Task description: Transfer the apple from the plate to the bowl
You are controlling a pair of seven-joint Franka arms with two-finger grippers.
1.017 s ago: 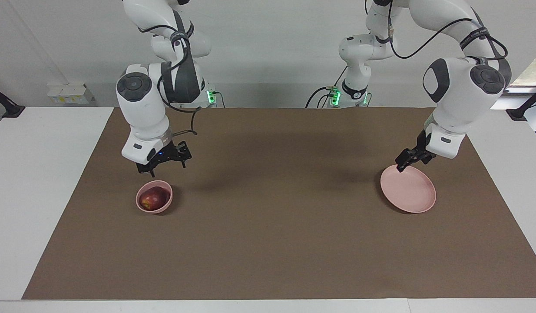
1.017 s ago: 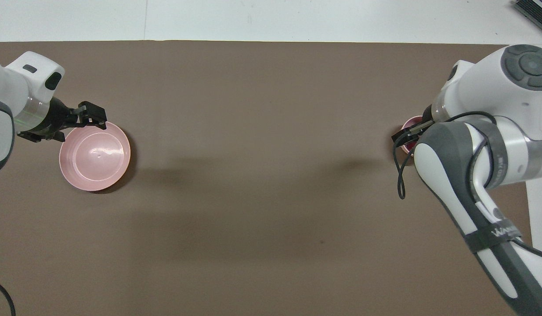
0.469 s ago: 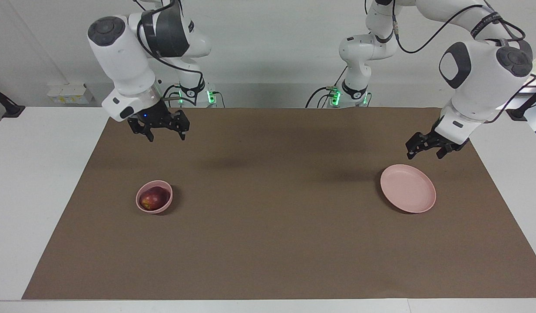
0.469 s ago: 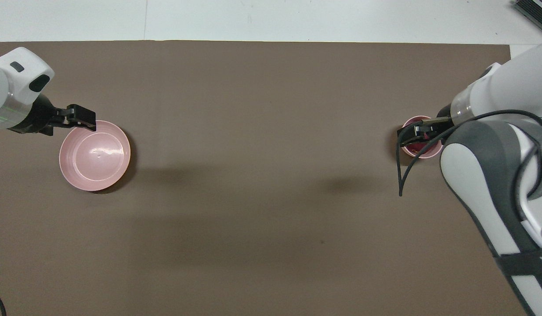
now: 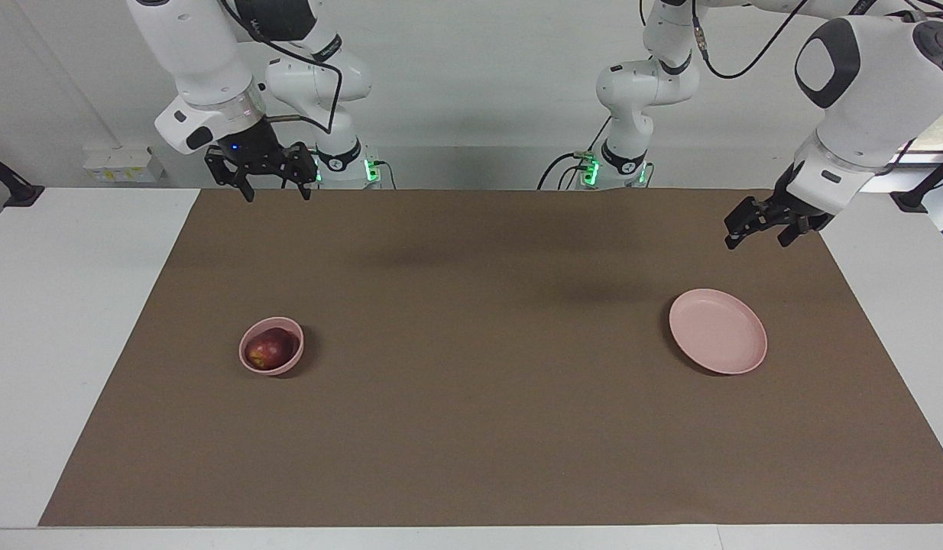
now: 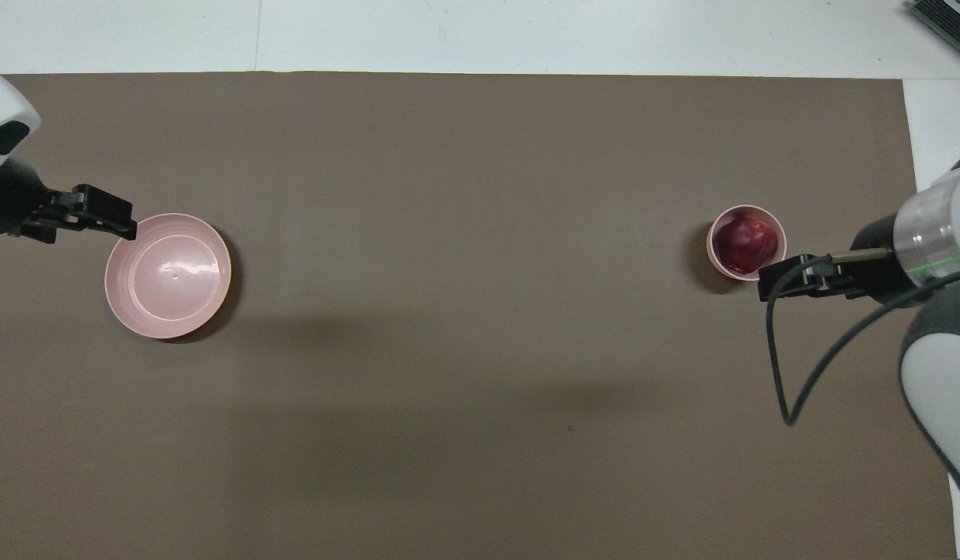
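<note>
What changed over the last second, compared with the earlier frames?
Both arms pulled up and back toward their bases: the right end effector rose from just above the bowl, the left end effector from the plate's rim. Nothing was gripped or released. The apple stayed in the bowl; the plate stayed empty.

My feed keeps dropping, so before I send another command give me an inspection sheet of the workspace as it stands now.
Surface: brown mat on a white table.
Job's things: apple lies in the bowl, toward the right arm's end; plate bare, toward the left arm's end.
Clutter: nothing seen.
End effectors: right end effector open, raised over the mat near the bowl; left end effector open, raised over the mat near the plate.
Cables: black cable loops off the right arm.
Surroundings: white wall, wall socket.
</note>
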